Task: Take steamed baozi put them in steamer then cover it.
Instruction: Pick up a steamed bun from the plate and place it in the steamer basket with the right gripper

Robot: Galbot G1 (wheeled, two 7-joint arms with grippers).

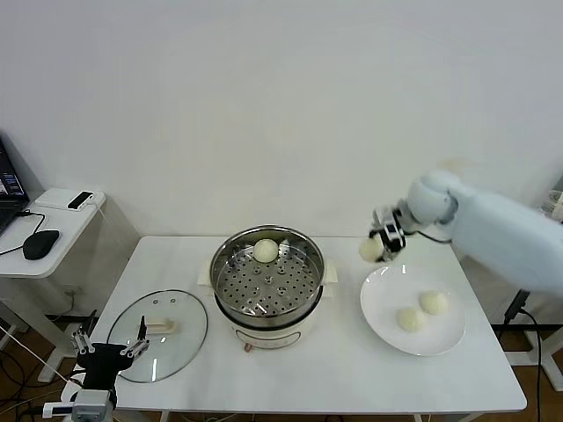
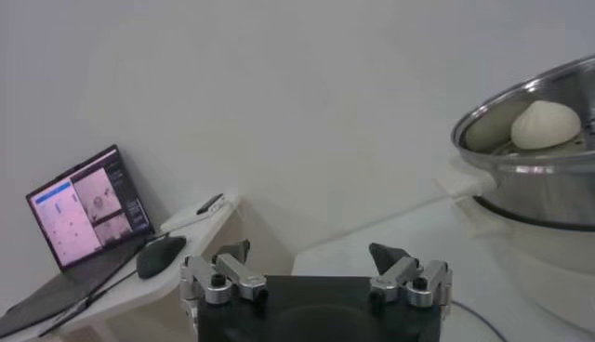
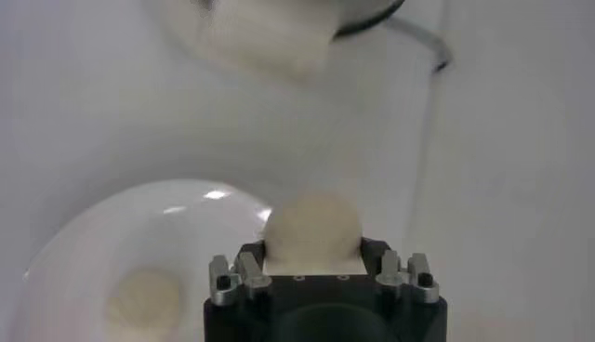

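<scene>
The steel steamer point(image 1: 267, 283) stands mid-table on its cream base, with one baozi point(image 1: 266, 251) on the perforated tray at the back; that bun also shows in the left wrist view point(image 2: 547, 124). My right gripper point(image 1: 376, 247) is shut on a baozi point(image 3: 311, 229), held in the air between the steamer and the white plate point(image 1: 384, 288). Two more baozi point(image 1: 433, 302) point(image 1: 409, 319) lie on the plate. The glass cover point(image 1: 161, 331) lies flat at the table's front left. My left gripper point(image 1: 112, 348) is open and empty, held up above the table by the cover's near edge.
A side table at the far left carries a laptop point(image 2: 79, 216), a black mouse point(image 1: 40, 243) and a phone point(image 1: 80, 200). A white wall is behind the table. Bare tabletop lies in front of the steamer.
</scene>
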